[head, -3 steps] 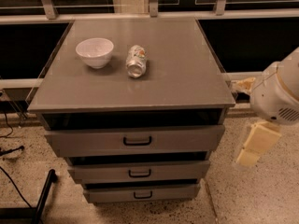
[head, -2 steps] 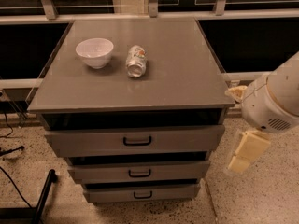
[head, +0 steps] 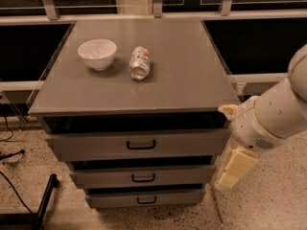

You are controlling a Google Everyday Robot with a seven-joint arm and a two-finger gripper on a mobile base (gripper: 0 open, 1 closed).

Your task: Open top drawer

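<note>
One claw (head: 233,170) hangs low, right of the top drawer (head: 182,143), I think so it can swing left to the handle (head: 141,144). It is wide open.

White rounded arm (head: 276,114) with a small grille (head: 262,143) — cream gripper (head: 235,169) low at right.

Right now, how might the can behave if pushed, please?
Lying on its side, the can would probably roll. It looks like thin metal, so likely light. The pincer hangs right of and below the top drawer.
</note>
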